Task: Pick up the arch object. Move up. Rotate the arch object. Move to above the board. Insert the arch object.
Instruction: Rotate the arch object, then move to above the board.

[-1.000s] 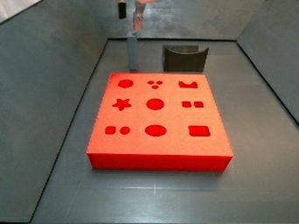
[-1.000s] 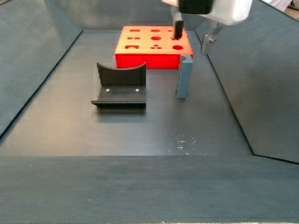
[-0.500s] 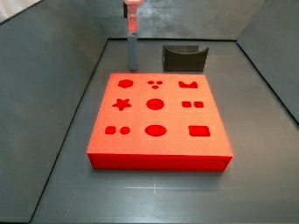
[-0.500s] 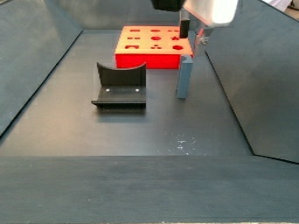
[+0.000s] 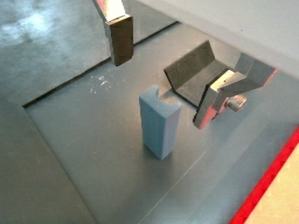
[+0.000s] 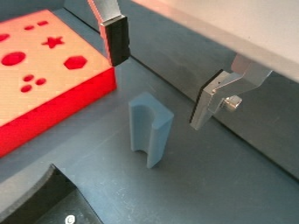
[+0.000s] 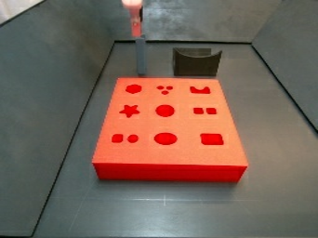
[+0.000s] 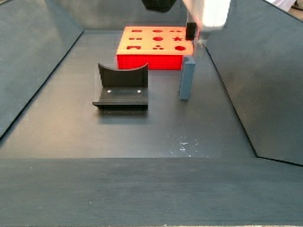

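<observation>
The arch object (image 5: 158,122) is a small pale blue block standing upright on the dark floor, near the board and the fixture. Both side views show it as a narrow slab (image 7: 140,58) (image 8: 187,78). A wrist view shows the groove in its face (image 6: 149,129). My gripper (image 5: 167,74) (image 6: 163,74) (image 7: 134,26) (image 8: 196,35) hangs open just above its top with nothing between the fingers (image 5: 119,39). The side views show it a little way over the block. The board (image 7: 187,125) (image 8: 154,62) is a red slab with darker cut-outs, and its side wall (image 6: 47,96) lies close beside the arch object.
The fixture (image 7: 196,61) (image 8: 120,87) (image 5: 198,70), a dark L-shaped bracket, stands on the floor near the arch object. Grey walls enclose the floor on all sides, and one wall runs close behind the arch object.
The gripper has come down slightly, staying open, and hangs over the arch object. The arch object, board and fixture have not moved.
</observation>
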You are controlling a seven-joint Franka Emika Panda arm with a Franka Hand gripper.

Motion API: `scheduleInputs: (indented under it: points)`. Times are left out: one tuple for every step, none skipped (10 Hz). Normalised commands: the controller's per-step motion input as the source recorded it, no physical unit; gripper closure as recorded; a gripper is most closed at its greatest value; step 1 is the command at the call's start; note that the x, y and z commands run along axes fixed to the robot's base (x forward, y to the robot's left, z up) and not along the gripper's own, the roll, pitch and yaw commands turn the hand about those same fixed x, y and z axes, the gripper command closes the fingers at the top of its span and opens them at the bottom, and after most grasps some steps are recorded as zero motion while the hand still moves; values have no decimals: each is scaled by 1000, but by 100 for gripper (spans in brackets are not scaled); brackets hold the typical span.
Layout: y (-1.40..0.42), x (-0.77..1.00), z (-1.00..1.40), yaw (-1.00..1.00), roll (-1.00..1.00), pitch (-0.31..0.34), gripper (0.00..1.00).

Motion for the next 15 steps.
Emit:
scheduleInputs:
  points:
    - [1,22,-1000,-87,-58,-22,0]
    - [5,24,-1000,-75,-64,-29,0]
    - [8,24,-860,-61,-78,-38,0]
    - [9,26,-716,-54,-89,-43,0]
    - [10,26,-573,-46,-100,-43,0]
    - [9,28,-433,-40,-111,-41,0]
    - [10,35,-257,-33,-123,-39,0]
    - [0,0,0,-28,-132,-36,100]
    - [112,67,1000,105,-85,144,100]
    - [111,62,1000,99,-84,157,100]
    - [106,60,1000,84,-80,159,100]
    - [98,61,1000,54,-67,143,100]
    - [95,58,1000,29,-50,121,100]
    - [92,56,1000,11,-37,106,100]
    - [90,54,1000,-3,-26,98,100]
